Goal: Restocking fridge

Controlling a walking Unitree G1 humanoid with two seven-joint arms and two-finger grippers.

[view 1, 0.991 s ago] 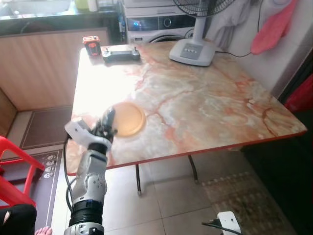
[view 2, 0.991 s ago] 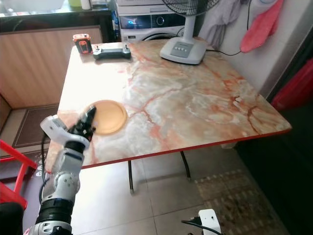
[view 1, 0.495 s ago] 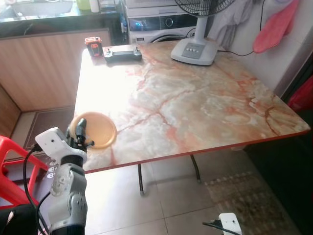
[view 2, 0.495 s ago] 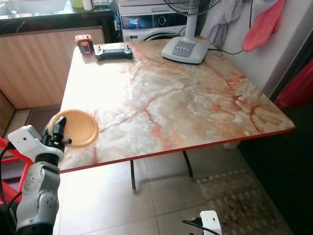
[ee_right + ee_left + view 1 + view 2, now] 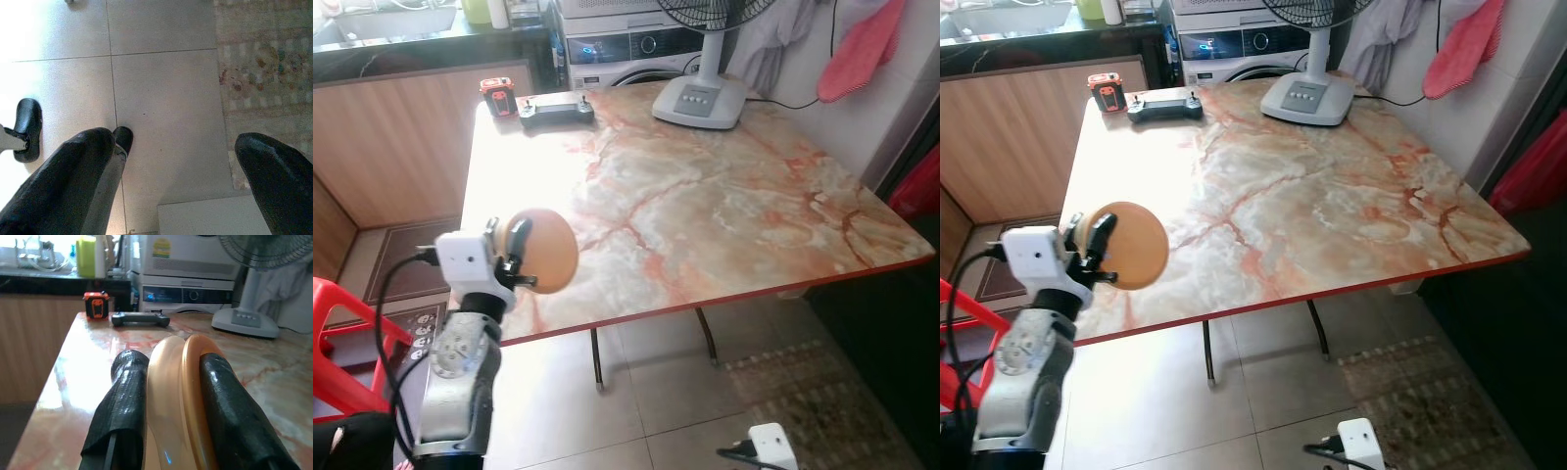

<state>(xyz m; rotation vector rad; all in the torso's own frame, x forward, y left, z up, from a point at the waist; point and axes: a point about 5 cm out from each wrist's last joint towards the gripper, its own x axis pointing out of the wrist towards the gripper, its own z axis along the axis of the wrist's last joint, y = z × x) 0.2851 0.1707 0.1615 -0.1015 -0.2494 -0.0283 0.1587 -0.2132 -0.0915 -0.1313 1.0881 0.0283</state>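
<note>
Left end effector is clamped on the orange plate, one black finger on each face of it, w/ the plate held up on edge off the marble bench, over the bench's near-left corner. In the left wrist view the plate's rim sits squeezed between the two fingers, tilted up nearly vertical.

Far end of the bench: a small orange-and-black device right next to a dark handheld controller, both near the far-left corner. White fan base stands at the far edge, more to the right, well apart from those two. Washing machine behind the bench, pink cloth hanging on the wall at right. Red plastic chair on the floor at the robot's left.

Right end effector hangs well above the floor, fingers spread wide apart w/ nothing between them; its wrist view looks down at the grey floor tiles, a patterned rug on one side and a black shoe-like thing on the tiles, can't tell exactly what that is.
</note>
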